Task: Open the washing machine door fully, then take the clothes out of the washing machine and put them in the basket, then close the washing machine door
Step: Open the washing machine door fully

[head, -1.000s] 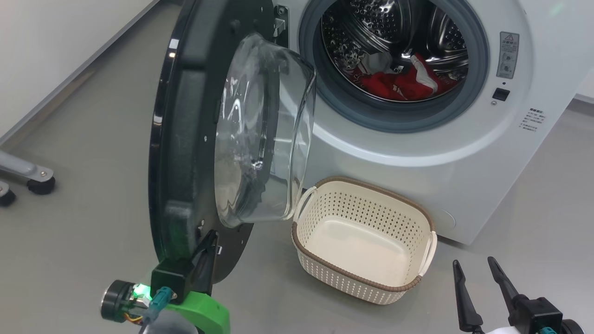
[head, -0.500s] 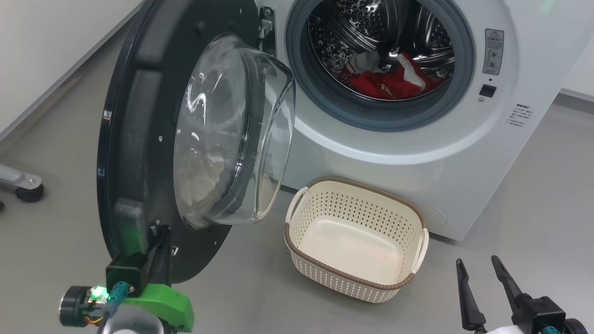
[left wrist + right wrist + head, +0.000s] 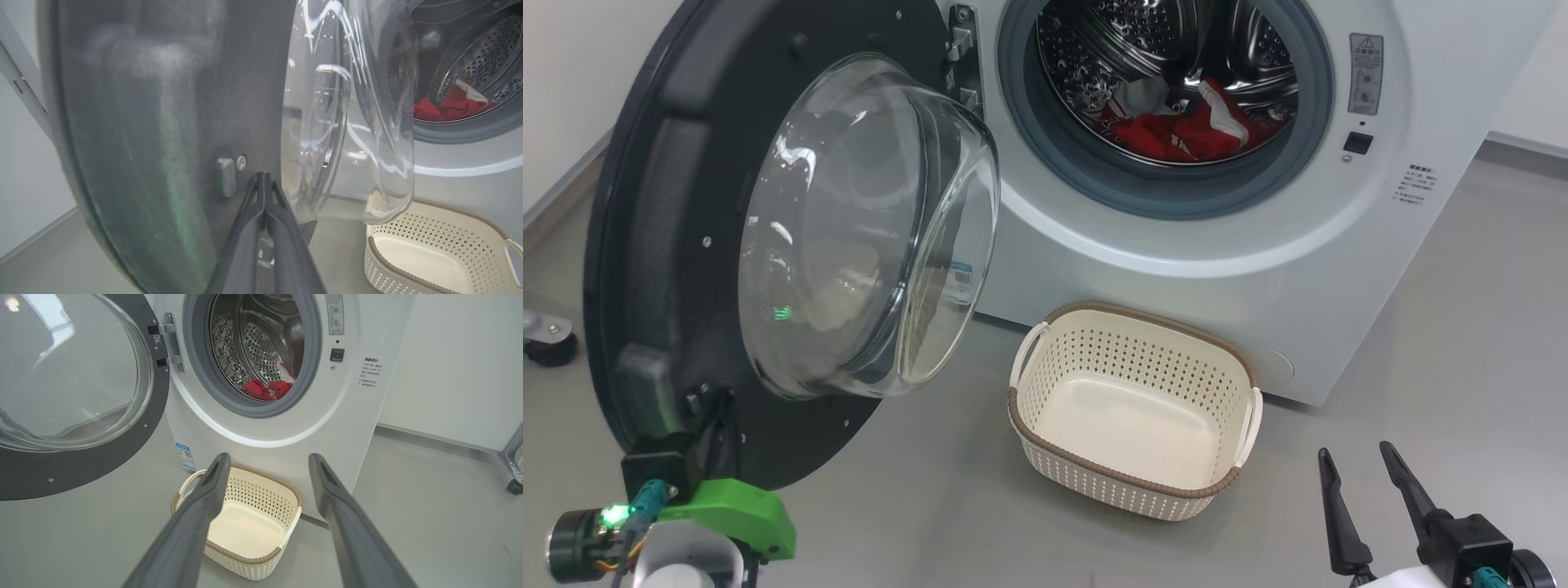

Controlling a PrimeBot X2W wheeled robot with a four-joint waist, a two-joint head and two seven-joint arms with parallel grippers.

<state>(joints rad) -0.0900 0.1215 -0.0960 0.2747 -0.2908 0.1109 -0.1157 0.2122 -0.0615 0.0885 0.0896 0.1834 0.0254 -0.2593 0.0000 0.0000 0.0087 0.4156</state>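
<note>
Two fingers of the left gripper [image 3: 263, 176] are pressed together, empty, tips against the dark inner face of the washing machine door [image 3: 645, 204] near its lower edge; the right gripper [image 3: 1353, 451] hangs spread, just right of the basket [image 3: 1143, 311], with the clothes [image 3: 1176, 135] inside the washing machine [image 3: 1176, 261]

The floor [image 3: 1462, 343] is smooth and pale grey. In the head view the washing machine [image 3: 1201, 269] stands on it at 12 o'clock. The basket [image 3: 1094, 483] sits upright on the floor just beside the machine's base, toward 6 o'clock from it. At 9 o'clock a black caster wheel [image 3: 541, 349] rests on the floor, well apart from the basket.
</note>
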